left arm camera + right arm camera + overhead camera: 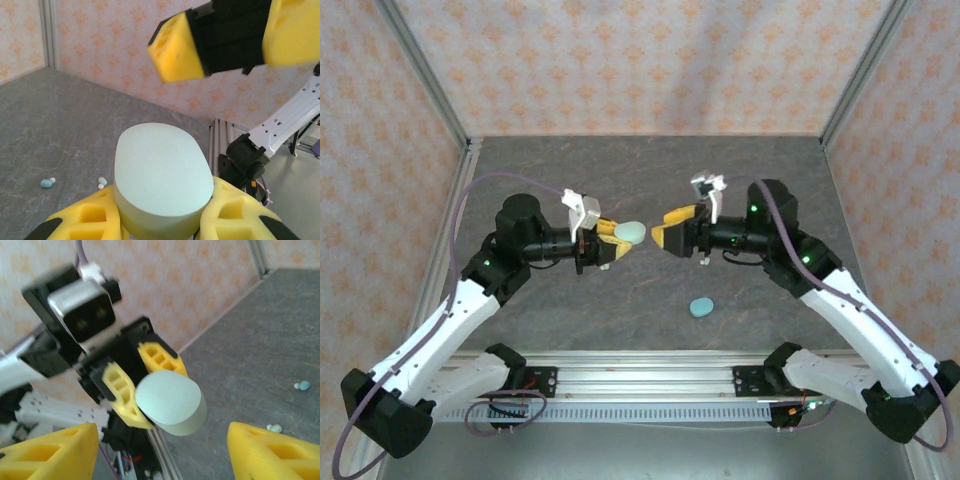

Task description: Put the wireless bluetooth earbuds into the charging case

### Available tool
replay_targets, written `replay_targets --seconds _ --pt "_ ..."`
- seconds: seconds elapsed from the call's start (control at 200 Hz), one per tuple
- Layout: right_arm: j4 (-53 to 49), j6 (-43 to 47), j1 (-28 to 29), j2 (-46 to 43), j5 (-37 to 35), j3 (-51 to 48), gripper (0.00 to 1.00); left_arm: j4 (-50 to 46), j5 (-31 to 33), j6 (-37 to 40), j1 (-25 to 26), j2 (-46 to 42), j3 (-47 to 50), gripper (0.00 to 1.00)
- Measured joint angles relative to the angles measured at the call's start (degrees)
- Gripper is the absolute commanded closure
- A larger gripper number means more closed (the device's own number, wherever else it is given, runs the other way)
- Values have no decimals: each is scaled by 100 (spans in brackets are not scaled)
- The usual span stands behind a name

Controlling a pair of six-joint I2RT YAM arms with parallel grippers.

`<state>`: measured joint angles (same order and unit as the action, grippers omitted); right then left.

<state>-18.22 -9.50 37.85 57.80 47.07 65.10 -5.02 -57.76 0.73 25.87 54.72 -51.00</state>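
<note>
A pale green oval charging case (631,233) is held above the table, with my left gripper (618,241) shut on it. From the left wrist the case (162,175) sits closed between the yellow fingers (85,220). My right gripper (663,228) faces it from the right, open and empty, a short gap away. From the right wrist the case (170,401) lies ahead between my spread yellow fingertips (55,452). Tiny pale earbuds (47,182) (102,181) lie on the table, and the right wrist view shows earbuds (301,385) (273,428) too.
A second teal oval case (701,307) lies on the dark table near the front rail (640,375). Patterned walls and aluminium posts (430,80) close in the table on three sides.
</note>
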Motion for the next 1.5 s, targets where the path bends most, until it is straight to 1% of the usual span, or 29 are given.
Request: replay_targets --seconds 0.1,0.235,0.425,0.56,0.826,0.941,1.096,1.236,1.291,1.366,1.501 --pt "-177 455 192 186 2 0 31 -177 -76 66 0 -37 -37 93" --pt "-219 796 251 350 31 -2 31 -321 -223 90 0 -37 -96 92" --pt "-188 940 258 501 238 0 31 -542 -446 133 0 -31 -236 93" --pt "-122 966 262 551 396 0 33 -616 -509 136 0 -17 -352 93" --pt "175 907 264 588 662 -2 47 -640 -601 221 0 76 -457 93" --pt "378 787 286 682 833 -4 59 -710 -643 240 -4 131 -479 93" --pt "411 636 245 761 942 -7 73 -876 -678 243 -63 131 -501 94" --pt "415 498 245 800 966 -7 82 -1003 -684 284 -81 127 -522 94" --pt "415 402 223 828 997 -7 81 -1047 -678 284 -87 127 -522 94" --pt "428 214 208 848 1012 -7 75 -1091 -673 284 -103 129 -522 94" --pt "625 -238 181 859 999 -37 67 -1088 -662 289 -125 129 -525 94"
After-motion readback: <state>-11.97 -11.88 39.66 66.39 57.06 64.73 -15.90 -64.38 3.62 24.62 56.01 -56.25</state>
